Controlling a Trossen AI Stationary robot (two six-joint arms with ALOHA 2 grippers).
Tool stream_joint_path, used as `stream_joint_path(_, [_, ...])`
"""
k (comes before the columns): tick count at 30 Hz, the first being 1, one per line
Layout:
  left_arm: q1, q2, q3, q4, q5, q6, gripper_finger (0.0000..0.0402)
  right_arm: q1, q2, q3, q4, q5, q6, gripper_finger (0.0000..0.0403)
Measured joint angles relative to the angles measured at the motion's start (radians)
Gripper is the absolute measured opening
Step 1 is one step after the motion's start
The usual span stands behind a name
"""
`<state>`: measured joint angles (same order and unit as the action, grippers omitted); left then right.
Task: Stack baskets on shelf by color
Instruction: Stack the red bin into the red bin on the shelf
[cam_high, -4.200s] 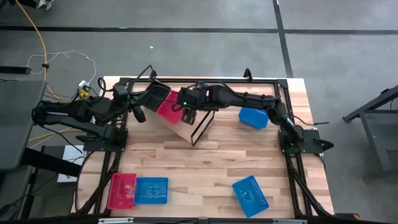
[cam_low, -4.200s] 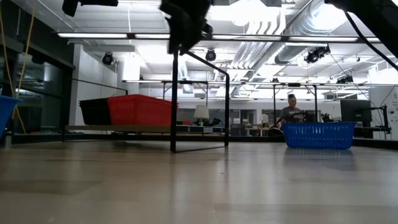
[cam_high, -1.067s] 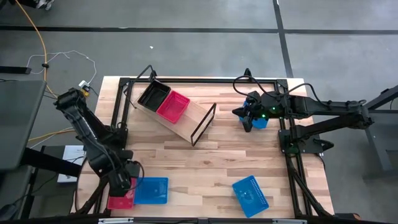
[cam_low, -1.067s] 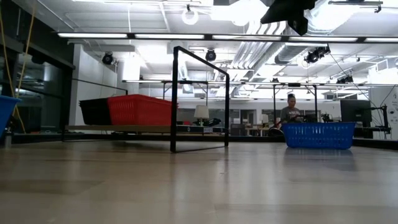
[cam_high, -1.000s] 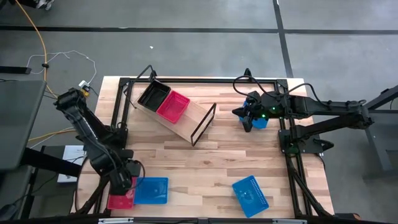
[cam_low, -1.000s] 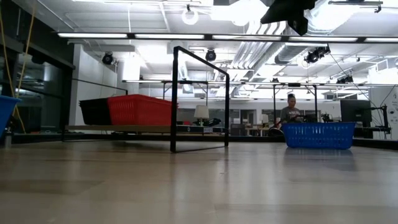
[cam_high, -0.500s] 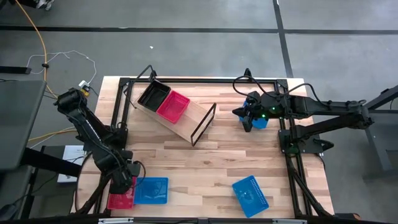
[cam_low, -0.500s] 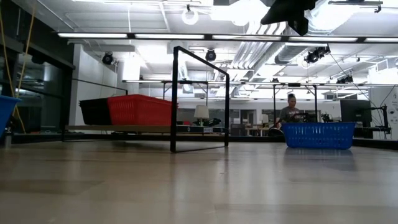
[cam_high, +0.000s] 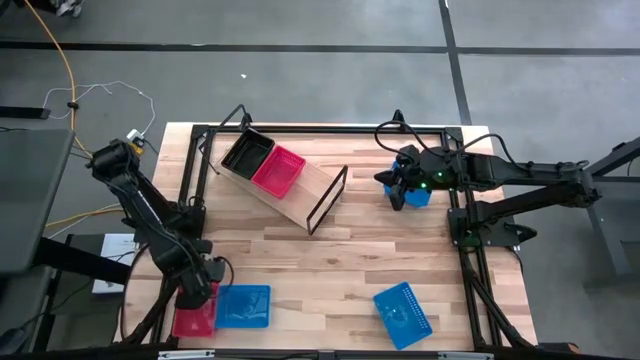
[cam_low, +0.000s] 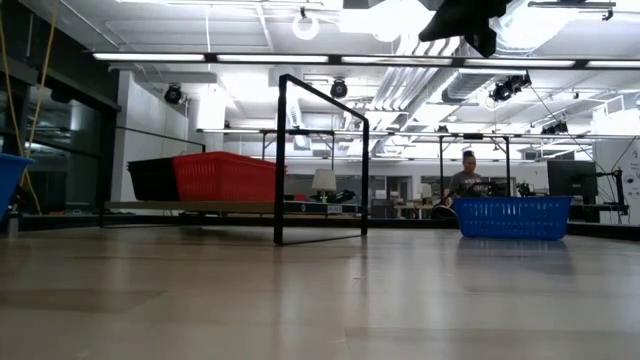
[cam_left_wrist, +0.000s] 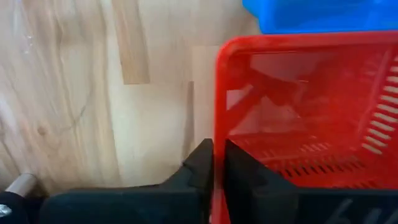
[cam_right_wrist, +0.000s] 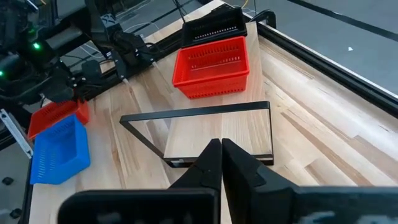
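A red basket (cam_high: 192, 318) sits on the table at the near left, next to a blue basket (cam_high: 243, 306). My left gripper (cam_high: 195, 292) points down at the red basket's far end and is shut on it. The shelf (cam_high: 300, 190) lies slanted at the far middle and carries a black basket (cam_high: 245, 152) and a red basket (cam_high: 279, 170). Farther right, my right gripper (cam_high: 398, 190) is shut, its fingers together (cam_right_wrist: 221, 155), holding nothing. It hovers over another blue basket (cam_high: 418, 192). My left gripper pinches the far end wall of the red basket at its rim (cam_left_wrist: 217, 134). One finger (cam_left_wrist: 200, 163) is outside the basket and the other inside. The fingers come from above, pointing down. The basket rests flat on the table.
A third blue basket (cam_high: 403, 314) lies slanted near the front edge at the right. The shelf's black metal frame (cam_low: 322, 160) stands up at its open end. Black rails (cam_high: 470, 270) run along the table's sides. A person (cam_low: 468, 182) sits in the room behind.
My left arm has come down from by the shelf to the red basket at the near left. The baskets and the shelf have kept their places.
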<state>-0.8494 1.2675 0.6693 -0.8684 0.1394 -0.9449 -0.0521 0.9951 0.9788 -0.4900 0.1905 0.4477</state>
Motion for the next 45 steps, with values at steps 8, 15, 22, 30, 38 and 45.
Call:
stream_joint_path(8, [0.021, -0.209, 0.025, -0.082, 0.01, -0.039, 0.0004, 0.0, 0.0, 0.0, 0.0, -0.001, -0.002, 0.0])
stream_joint_path(15, [0.134, -0.438, 0.183, -0.237, -0.03, -0.073, 0.0002, 0.0, 0.0, 0.0, 0.0, 0.0, -0.003, 0.0])
stream_joint_path(22, [0.344, -0.51, 0.312, -0.321, -0.452, -0.144, 0.0001, 0.0, 0.0, 0.0, 0.0, 0.002, 0.006, 0.0])
stream_joint_path(30, [0.58, -0.479, 0.249, -0.332, -1.073, -0.889, 0.0, 0.0, 0.0, 0.0, 0.0, 0.025, 0.026, 0.0])
stream_joint_path(38, [0.646, -0.293, 0.094, 0.2, -1.215, -1.249, 0.0, 0.0, 0.0, 0.0, 0.001, 0.043, 0.045, 0.0])
stream_joint_path(45, [0.684, -0.077, 0.148, 0.405, -1.224, -1.297, 0.0, 0.0, 0.0, 0.0, 0.0, 0.043, 0.042, 0.0])
